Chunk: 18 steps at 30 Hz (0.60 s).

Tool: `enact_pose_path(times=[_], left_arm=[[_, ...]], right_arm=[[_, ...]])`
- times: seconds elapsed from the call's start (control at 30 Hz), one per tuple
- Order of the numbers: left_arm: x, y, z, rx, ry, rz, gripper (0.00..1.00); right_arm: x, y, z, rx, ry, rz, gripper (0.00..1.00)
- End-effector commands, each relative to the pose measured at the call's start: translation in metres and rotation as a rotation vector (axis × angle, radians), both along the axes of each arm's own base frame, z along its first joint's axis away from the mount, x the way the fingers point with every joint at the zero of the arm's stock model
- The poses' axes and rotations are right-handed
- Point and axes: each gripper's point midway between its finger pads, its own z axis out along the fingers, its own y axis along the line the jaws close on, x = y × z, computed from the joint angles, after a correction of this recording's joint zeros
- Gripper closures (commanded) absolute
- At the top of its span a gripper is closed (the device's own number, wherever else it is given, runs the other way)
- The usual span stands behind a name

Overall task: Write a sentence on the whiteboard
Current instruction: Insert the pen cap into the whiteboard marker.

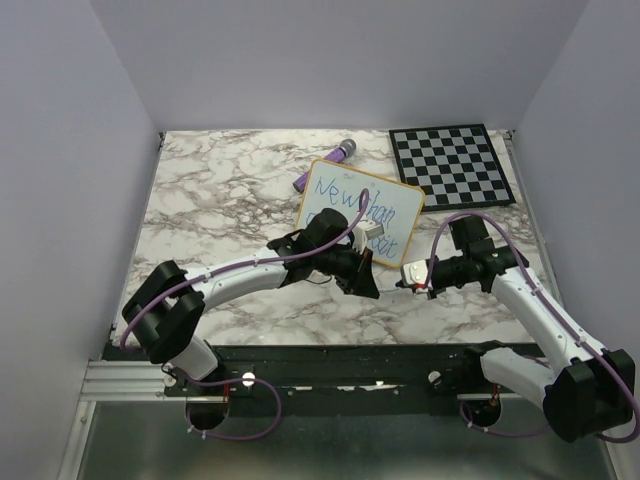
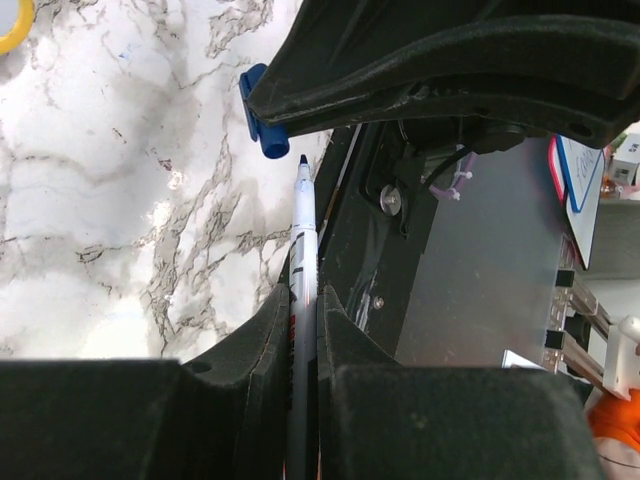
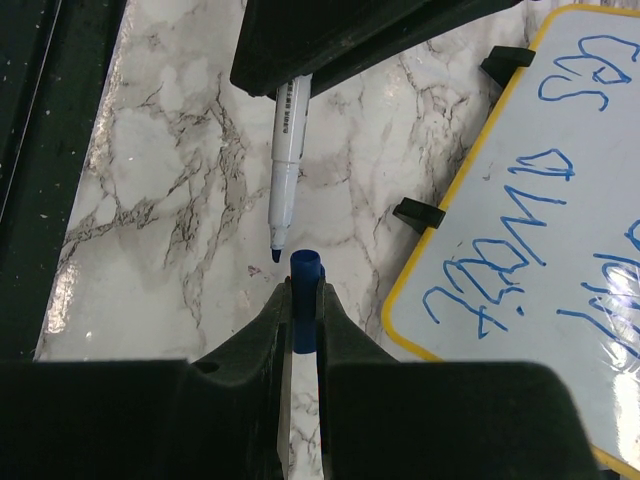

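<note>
Right wrist view: we read "ces await" of the sentence (image 3: 500, 230) on the whiteboard (image 3: 600, 150) at frame right.
Top external view: we make out "New chan" and the last letters below; the left arm covers part of the lower line.
Whiteboard: yellow-framed and tilted, at mid-table (image 1: 220, 190), near the checkered board (image 1: 452, 165) at upper right.
Left gripper (image 2: 303, 300): jaws clamped on the marker (image 2: 303, 230).
Right gripper (image 3: 303, 300): jaws clamped on the blue cap (image 3: 305, 268), just apart from the marker tip.
Nearby: a purple microphone lies above the whiteboard.

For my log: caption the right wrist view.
Right gripper pinches the blue cap close to the marker tip, lettered whiteboard alongside.
</note>
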Motion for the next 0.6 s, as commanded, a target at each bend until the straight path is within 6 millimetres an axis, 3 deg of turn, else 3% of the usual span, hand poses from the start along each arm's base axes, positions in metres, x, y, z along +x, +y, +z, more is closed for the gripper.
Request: enact_pose_path(times=[0.0, 0.57], left_arm=[[0.008, -0.007, 0.003, -0.004, -0.03, 0.022, 1.0], [0.012, 0.005, 0.007, 0.038, -0.084, 0.039, 1.0]], right_arm=[[-0.001, 0.002, 0.0, 0.001, -0.019, 0.009, 0.9], [0.002, 0.0, -0.007, -0.025, -0.01, -0.012, 0.89]])
